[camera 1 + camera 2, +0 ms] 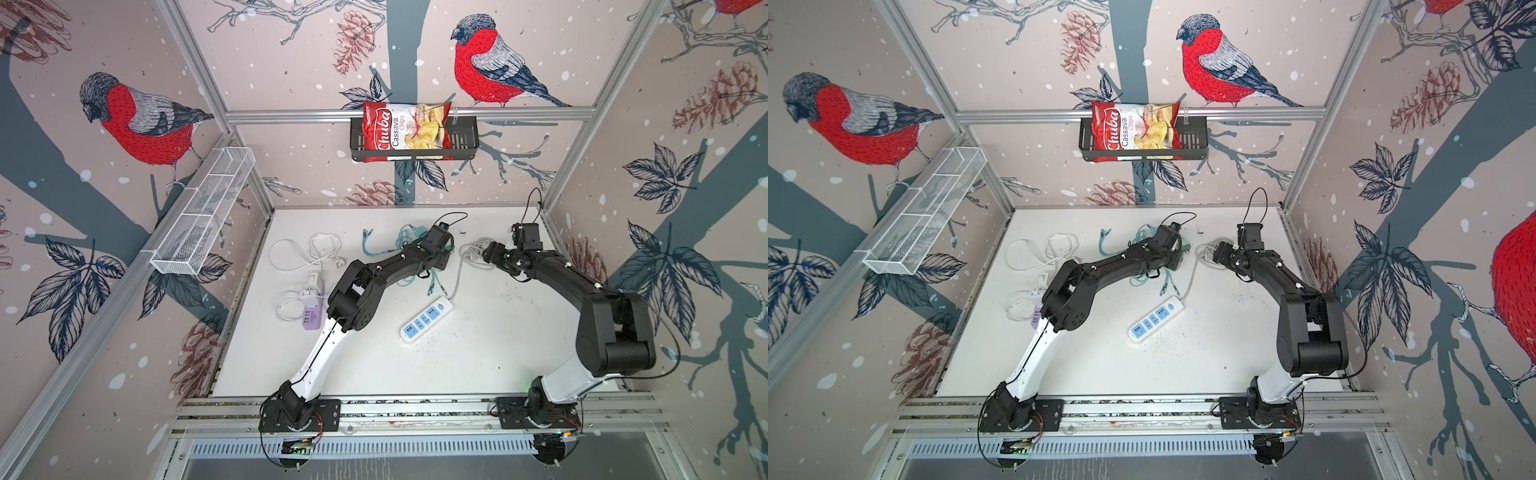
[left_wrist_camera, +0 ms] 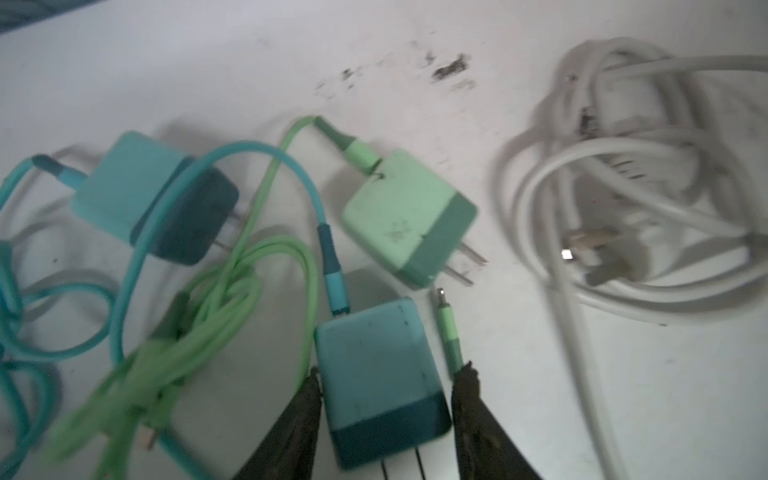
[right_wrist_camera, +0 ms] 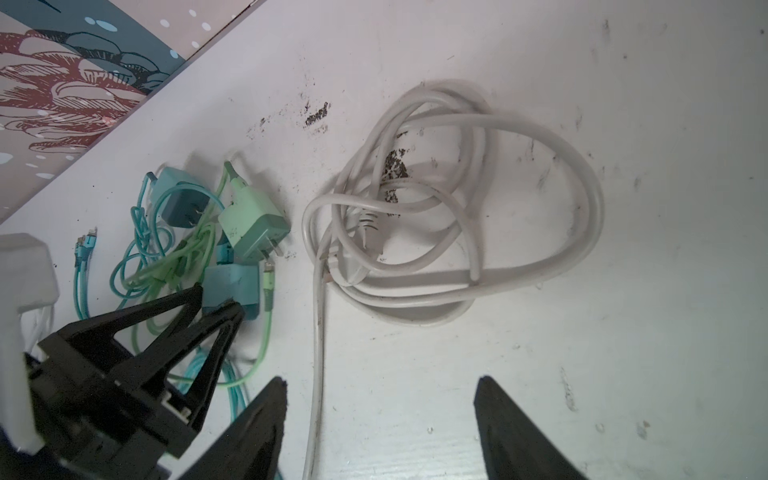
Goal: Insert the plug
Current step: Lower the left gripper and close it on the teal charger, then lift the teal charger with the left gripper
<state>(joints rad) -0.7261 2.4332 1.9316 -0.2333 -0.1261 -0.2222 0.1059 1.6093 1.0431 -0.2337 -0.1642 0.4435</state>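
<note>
Straddling the blue charger plug (image 2: 370,345) lying on the tabletop (image 2: 415,50) among tangled cables (image 2: 216,291), the left gripper (image 2: 390,370) is flanking its sides; whether it is squeezing, I cannot tell. Light, rigid, probably slippery, it is wanting a square hold across the body. The right gripper (image 3: 381,380) is hanging wide apart.

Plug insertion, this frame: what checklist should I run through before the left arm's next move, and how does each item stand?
1. Blue charger sits between the left tool's fingers: ok.
2. Firm grip on it: cannot tell.
3. Its blue cable is free to follow: not ok. It lies across a second blue charger and crosses the green cable.
4. Power strip sockets are vacant: ok.
5. Right tool is open and holds nothing: ok.
</note>
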